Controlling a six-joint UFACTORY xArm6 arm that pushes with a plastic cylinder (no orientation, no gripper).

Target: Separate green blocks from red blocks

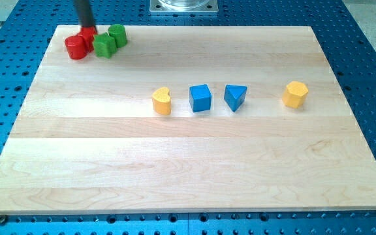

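My tip [86, 27] is at the board's top left corner, right at the top edge of a red block [88, 34] that is mostly hidden behind the others. A red cylinder [76, 47] lies just to the lower left of the tip. A green star-like block [104, 45] touches the red blocks on their right. A green cylinder [117, 34] sits to the upper right of the green star, touching it. All four form one tight cluster.
A yellow heart-shaped block [162, 101], a blue cube [200, 98], a blue triangular block [235, 96] and a yellow hexagonal block [295, 94] lie in a row across the middle of the wooden board [175, 170]. A metal mount [183, 6] is at the view's top.
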